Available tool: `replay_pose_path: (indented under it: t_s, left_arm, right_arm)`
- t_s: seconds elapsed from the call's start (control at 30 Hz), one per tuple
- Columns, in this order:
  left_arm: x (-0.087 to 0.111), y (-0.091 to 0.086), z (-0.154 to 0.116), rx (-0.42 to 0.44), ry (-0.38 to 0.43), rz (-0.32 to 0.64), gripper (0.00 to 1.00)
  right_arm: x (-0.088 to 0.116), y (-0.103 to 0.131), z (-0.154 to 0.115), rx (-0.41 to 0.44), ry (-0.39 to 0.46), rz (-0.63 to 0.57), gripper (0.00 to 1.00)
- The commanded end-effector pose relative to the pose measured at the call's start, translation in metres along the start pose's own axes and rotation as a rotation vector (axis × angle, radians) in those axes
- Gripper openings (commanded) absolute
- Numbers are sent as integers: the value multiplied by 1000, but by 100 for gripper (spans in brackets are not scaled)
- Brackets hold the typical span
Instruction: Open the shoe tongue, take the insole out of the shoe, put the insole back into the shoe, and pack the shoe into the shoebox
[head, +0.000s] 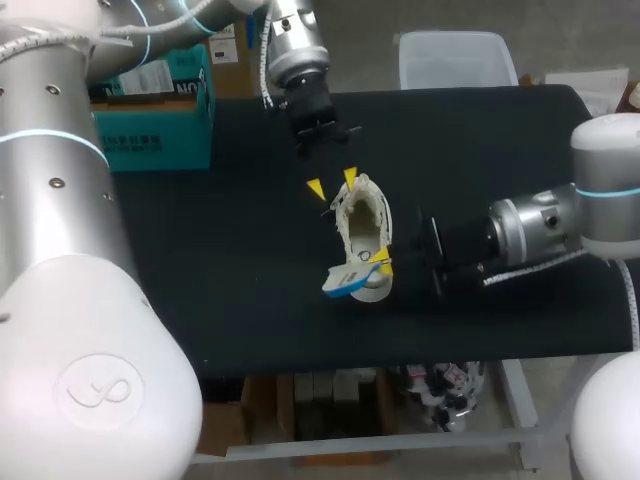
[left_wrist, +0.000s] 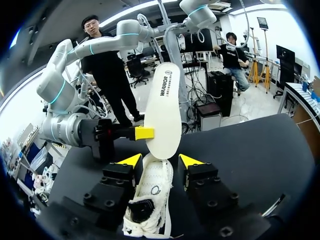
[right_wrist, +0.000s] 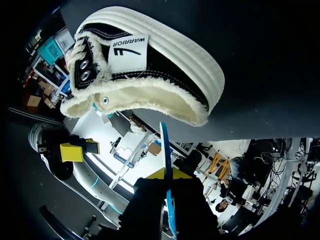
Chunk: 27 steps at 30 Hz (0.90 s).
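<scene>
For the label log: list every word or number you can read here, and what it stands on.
"WARRIOR": along the insole; the small line beside it is too small to read.
"WARRIOR": on the white tag of the shoe, under a logo mark.
Print on the shoebox: blurred and partly hidden, not readable.
</scene>
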<state>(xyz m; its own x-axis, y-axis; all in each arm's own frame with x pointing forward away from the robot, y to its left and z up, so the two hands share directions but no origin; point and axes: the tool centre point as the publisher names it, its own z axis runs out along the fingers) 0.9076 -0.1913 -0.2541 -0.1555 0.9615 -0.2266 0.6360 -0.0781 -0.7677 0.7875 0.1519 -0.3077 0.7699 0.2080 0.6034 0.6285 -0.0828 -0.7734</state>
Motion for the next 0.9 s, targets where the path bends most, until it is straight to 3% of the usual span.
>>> replay_pose_path:
  t_s: [0.03, 0.23, 0.5, 0.9]
  left_arm:
    - [-5, 3, -3, 8, 76, 2, 47]
    - [-5, -2, -8, -4, 32, 4, 47]
    - [8, -8, -14, -16, -141, 7, 47]
    - [22, -25, 2, -64, -424, 2, 49]
  right_arm:
    - [-3, -1, -1, 2, 9, -3, 0]
    - [-1, -2, -3, 8, 15, -16, 0]
    - [3, 1, -8, 16, 28, -32, 0]
    - [14, 4, -10, 37, 33, -45, 0]
